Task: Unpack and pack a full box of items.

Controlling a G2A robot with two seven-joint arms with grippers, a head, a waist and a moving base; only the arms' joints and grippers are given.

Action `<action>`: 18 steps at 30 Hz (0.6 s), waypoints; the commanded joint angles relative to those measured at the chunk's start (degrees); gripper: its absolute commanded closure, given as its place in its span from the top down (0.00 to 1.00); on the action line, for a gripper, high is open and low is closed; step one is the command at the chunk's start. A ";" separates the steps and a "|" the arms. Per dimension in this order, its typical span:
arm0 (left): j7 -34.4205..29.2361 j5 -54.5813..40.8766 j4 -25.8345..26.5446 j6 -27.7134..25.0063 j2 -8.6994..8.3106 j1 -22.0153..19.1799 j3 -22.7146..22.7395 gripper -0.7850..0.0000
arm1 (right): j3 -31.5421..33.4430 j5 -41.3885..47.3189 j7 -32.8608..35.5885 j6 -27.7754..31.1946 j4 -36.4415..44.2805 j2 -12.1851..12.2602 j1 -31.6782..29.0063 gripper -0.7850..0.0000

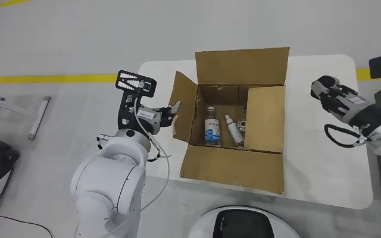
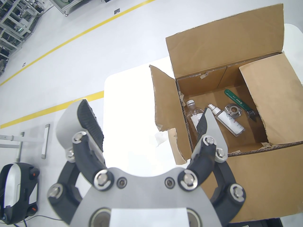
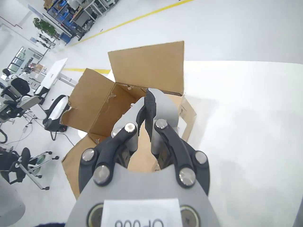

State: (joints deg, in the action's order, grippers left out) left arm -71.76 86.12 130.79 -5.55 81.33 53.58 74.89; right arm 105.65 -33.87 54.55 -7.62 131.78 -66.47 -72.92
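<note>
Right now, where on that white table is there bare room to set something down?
Widest: the white tabletop between the brown cardboard box and the right gripper. A narrower strip lies under the open left gripper. The box floor's middle is crowded.

Clear bottle (image 2: 193,115) partly behind the left claw (image 2: 144,106)

Left gripper (image 2: 144,108) — fingers spread wide apart. Right gripper (image 3: 148,100) — fingers pressed together, tips touching.

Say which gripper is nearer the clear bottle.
Left. The left gripper hangs just outside the box by the clear bottle; the right gripper is past the box's opposite side.
</note>
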 commanded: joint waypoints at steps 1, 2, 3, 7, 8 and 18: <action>0.00 0.00 0.00 0.00 0.00 0.00 0.00 1.00 | -0.07 0.07 0.08 -0.10 -0.06 -0.01 0.14 0.00; 0.00 0.00 0.00 0.00 0.00 0.00 0.00 1.00 | -0.07 0.07 0.08 -0.10 -0.06 -0.01 0.14 0.00; 0.00 0.00 0.00 0.00 0.00 0.00 0.00 1.00 | -0.07 0.07 0.08 -0.10 -0.06 -0.01 0.14 0.00; 0.00 0.00 0.00 0.00 0.00 0.00 0.00 1.00 | -0.33 -0.06 -0.32 0.38 -0.32 -0.01 -0.42 0.00; 0.00 0.00 0.00 0.00 0.00 0.00 0.00 1.00 | -0.54 -0.23 -1.56 0.82 -0.83 -0.03 -1.42 0.00; 4.49 1.07 -0.85 -0.85 -0.25 2.30 0.98 1.00 | -2.67 -18.08 -33.56 10.97 -4.04 -0.52 -9.57 0.00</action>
State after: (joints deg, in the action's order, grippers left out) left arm -69.47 86.47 130.18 -5.94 81.20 54.97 75.39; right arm 103.57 -48.36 23.72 2.69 128.33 -67.02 -81.79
